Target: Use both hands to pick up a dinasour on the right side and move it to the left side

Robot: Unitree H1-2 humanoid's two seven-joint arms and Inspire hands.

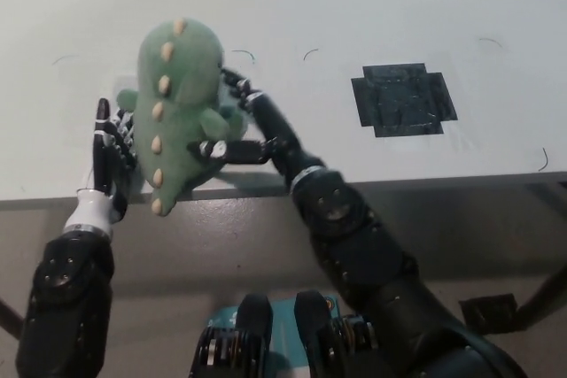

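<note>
I've got the green plush dinosaur with cream back spikes (182, 108) loose between both hands, at the left part of the white tabletop (354, 15), right over the near edge. Its tail tip hangs past the edge; I can't tell whether the body is touching the surface or just above it.

Right black hand (244, 121) is drawing away from the toy's belly side, fingers spread, one reaching up behind the head, another across the lower body. Not a wrap, just an open hand. Left hand (111, 152) sits on the spiked back side, fingers upright and apart, against the plush or very close; contact there is partly hidden by the toy, so I judge it as open rather than gripping. Makes sense: soft, wide object, neither hand closes around it, so the release is just the hands coming away.

The toy leans slightly, head away from me, spikes facing the left hand.

The dark taped square patch (403, 99) is well off to the right, clear of everything.

My read: the carry is done and the toy is on the left side. Next is drawing both hands clear and leaving it about here, close to the edge.
</note>
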